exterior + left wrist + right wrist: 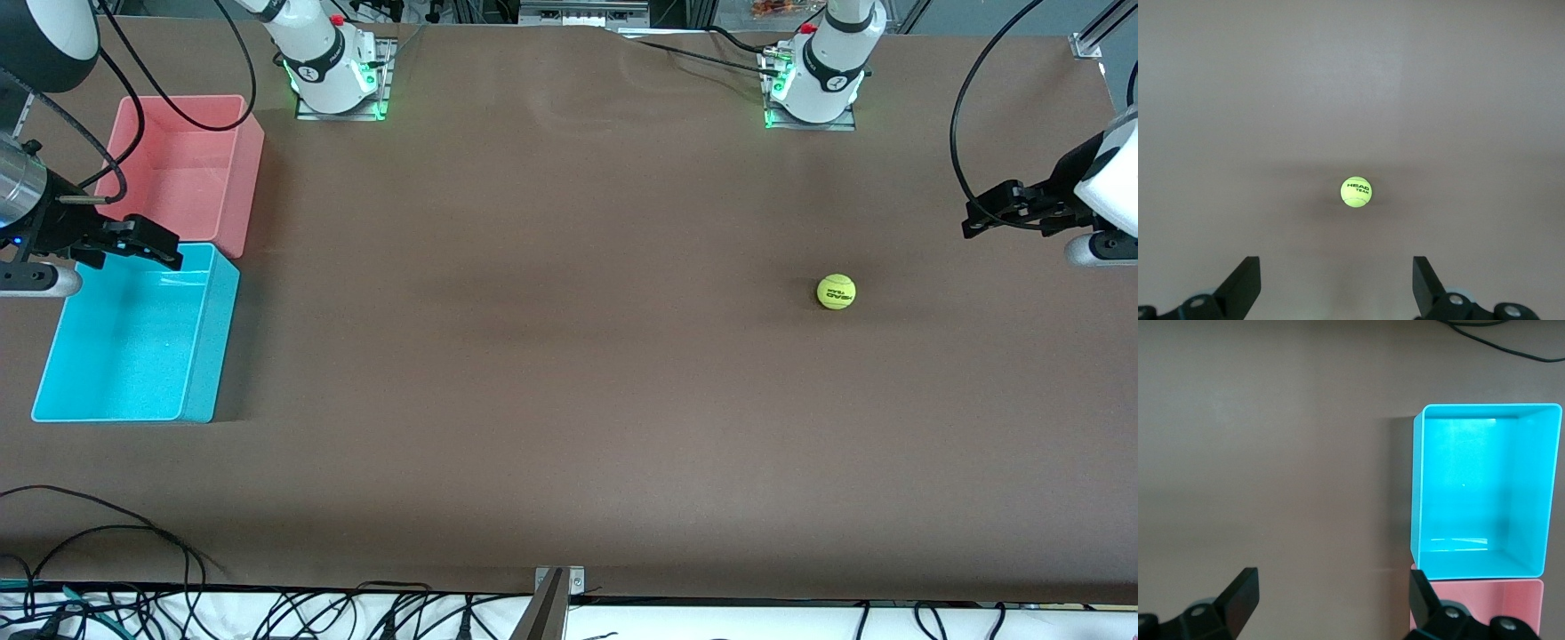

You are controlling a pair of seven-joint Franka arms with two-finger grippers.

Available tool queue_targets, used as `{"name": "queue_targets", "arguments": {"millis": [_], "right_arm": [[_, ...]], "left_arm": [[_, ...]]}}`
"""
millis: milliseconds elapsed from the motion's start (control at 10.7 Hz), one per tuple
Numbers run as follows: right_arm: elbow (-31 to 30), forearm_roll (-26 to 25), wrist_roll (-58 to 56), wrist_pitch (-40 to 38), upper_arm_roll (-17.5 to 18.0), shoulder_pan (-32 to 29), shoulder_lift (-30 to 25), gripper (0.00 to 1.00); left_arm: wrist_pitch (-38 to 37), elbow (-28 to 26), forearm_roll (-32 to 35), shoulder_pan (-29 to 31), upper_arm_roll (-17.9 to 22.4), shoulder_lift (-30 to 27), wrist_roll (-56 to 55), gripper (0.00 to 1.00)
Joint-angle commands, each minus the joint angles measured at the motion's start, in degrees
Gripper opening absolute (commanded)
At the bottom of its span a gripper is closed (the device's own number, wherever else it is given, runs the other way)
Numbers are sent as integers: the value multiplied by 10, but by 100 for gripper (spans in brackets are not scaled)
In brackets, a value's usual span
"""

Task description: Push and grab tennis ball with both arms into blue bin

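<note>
The tennis ball (836, 292) lies on my tabletop (551, 373) toward my left arm's end; the blue bin (210, 356) sits at the right arm's end, seemingly touching the pink bin (240, 187).

The tennis ball (1356, 193) reads "HEAD TEAM" in dark print

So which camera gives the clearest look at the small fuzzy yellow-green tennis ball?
The left wrist view: the small fuzzy yellow-green tennis ball sits centred, its dark lettering readable. The front view shows it small on the brown table, toward the left arm's end. The right wrist view does not show it.
</note>
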Motion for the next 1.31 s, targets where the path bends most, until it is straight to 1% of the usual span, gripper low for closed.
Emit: {"name": "queue_targets", "arguments": {"millis": [0, 562, 749, 1218], "right_arm": [[0, 10, 3, -2, 1, -3, -1, 100], [3, 11, 3, -2, 1, -3, -1, 100], [3, 11, 5, -2, 1, -1, -2, 100], [1, 11, 5, -2, 1, -3, -1, 100]], "left_arm": [[-5, 8, -8, 3, 0, 4, 2, 100], [-2, 9, -3, -6, -4, 5, 5, 100], [18, 9, -4, -11, -6, 6, 8, 100], [17, 7, 3, -9, -5, 14, 10, 100]]}}
